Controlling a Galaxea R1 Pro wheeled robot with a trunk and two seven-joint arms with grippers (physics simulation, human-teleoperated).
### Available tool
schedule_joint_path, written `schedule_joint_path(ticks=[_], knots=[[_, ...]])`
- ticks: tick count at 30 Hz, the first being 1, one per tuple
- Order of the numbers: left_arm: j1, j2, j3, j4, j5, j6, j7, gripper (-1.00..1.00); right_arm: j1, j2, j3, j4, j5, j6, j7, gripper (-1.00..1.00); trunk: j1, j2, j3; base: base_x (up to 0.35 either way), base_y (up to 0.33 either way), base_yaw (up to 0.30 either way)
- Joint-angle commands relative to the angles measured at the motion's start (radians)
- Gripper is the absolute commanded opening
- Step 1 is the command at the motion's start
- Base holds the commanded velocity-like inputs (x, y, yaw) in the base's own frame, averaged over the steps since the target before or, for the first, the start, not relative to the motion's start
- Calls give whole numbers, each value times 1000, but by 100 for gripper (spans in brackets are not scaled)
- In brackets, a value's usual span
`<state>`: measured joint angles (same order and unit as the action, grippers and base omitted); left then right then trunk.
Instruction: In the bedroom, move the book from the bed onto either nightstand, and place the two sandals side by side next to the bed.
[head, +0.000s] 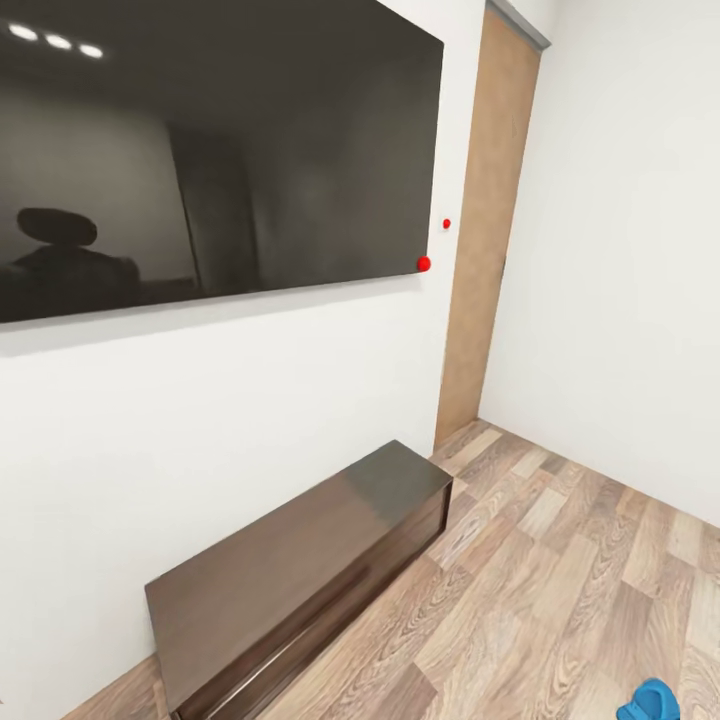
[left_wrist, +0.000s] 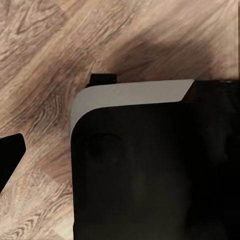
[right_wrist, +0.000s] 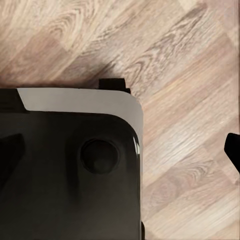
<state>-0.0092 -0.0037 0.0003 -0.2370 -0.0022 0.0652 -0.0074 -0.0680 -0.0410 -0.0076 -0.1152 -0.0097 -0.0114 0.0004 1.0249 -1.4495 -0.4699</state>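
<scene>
Only blue sandal (head: 650, 702) on floor (head: 560, 590), fingers partly seen

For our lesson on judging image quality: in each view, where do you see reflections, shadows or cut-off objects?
Head view: the black wall screen mirrors ceiling lights and a dim room; the long low dark cabinet has a glossy sheen; a blue sandal is cropped at the bottom edge. Left wrist view: a soft dark shadow falls on the wood-plank floor. Right wrist view: the robot's black base shows a faint edge highlight.
</scene>
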Motion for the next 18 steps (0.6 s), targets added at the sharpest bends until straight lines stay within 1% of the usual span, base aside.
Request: schedule_joint_path(ticks=[1, 6, 7, 11, 12, 13, 14, 15, 18], knots=[[-16, -9, 0, -56, 1, 50, 0, 100, -4, -4, -2, -13, -3, 1, 2, 100, 0, -1, -1, 35, -9, -224], [-35, -16, -2, -105, 3, 107, 1, 100, -14, -5, -3, -30, -4, 6, 1, 100, 0, -1, -4, 21, -5, -236], [-46, -26, -4, -128, 1, 136, 1, 100, -25, -6, -3, -44, -5, 10, 0, 100, 0, -1, -4, 9, -2, -245], [-75, -52, -6, -162, -6, 191, 3, 100, -66, -7, -5, -69, -6, 28, -1, 100, 0, -1, -6, 5, -1, -248], [-75, -52, -6, -162, -6, 191, 3, 100, -66, -7, -5, -69, -6, 28, -1, 100, 0, -1, -7, 4, -1, -248], [-105, -72, -8, -179, -8, 225, 4, 100, -104, -7, -6, -79, -7, 53, -1, 100, 0, -1, -8, 2, 0, -246], [-116, -80, -8, -184, -8, 236, 3, 100, -119, -7, -7, -83, -7, 62, -2, 100, 0, -1, -8, 2, 0, -245], [-116, -80, -8, -184, -8, 236, 3, 100, -119, -7, -7, -83, -7, 62, -2, 100, 0, -1, -9, 2, 0, -245], [-154, -103, -9, -205, -9, 268, 3, 100, -166, -11, -7, -95, -7, 89, -2, 100, 0, -1, -11, 1, 0, -243]])
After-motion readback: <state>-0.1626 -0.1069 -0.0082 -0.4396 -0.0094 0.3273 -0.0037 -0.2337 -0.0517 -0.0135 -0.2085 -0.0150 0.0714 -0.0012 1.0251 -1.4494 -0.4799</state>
